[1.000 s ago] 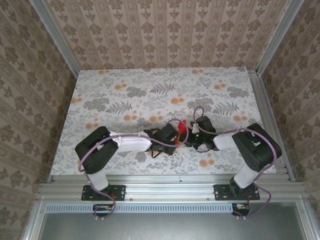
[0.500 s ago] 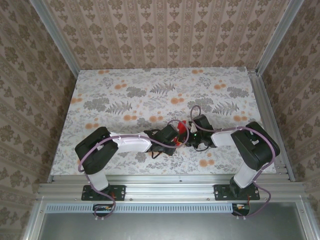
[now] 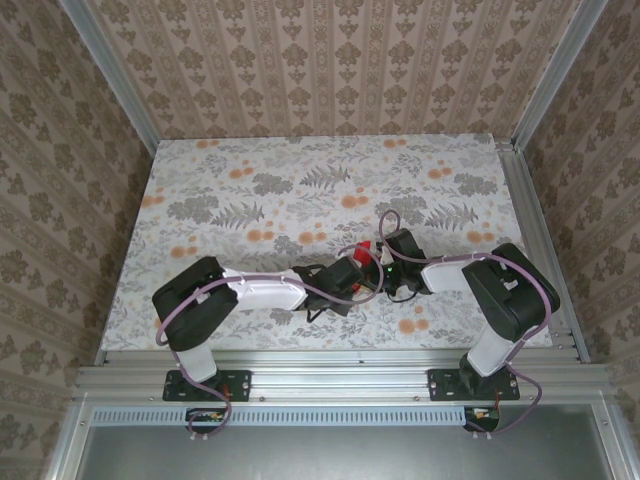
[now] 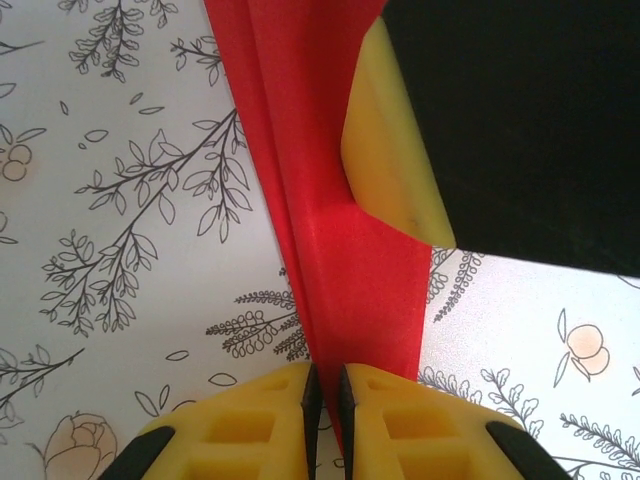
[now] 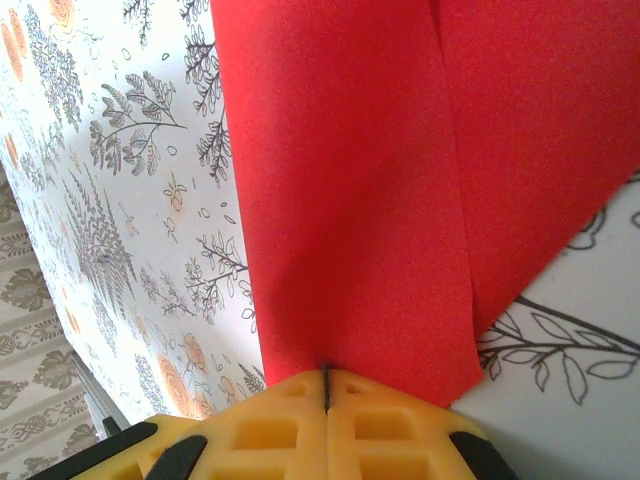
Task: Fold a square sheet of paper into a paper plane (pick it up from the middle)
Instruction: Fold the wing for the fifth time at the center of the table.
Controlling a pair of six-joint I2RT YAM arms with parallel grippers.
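Sharpening a crease on the paper plane [image 3: 366, 249], which lies just 4 o'clock of the table's [image 3: 250, 170] centre, seems the step in hand. The left gripper [image 4: 325, 375] at its 8 o'clock is slightly open and the right gripper [image 5: 326, 372] at 3 o'clock pinches it, fingers nearly touching. Next, one should anchor while the other slides along the fold.

paper plane mostly tucked out of sight between the two wrists

from above, the paper plane [image 3: 366, 249] is a small red scrap, its shape too small to tell, the rest covered by the left gripper [image 3: 358, 270] and right gripper [image 3: 379, 263]. in the left wrist view it runs off the top edge and its near end vanishes between the yellow pads [image 4: 262, 420]; in the right wrist view the top and right edges cut it off.
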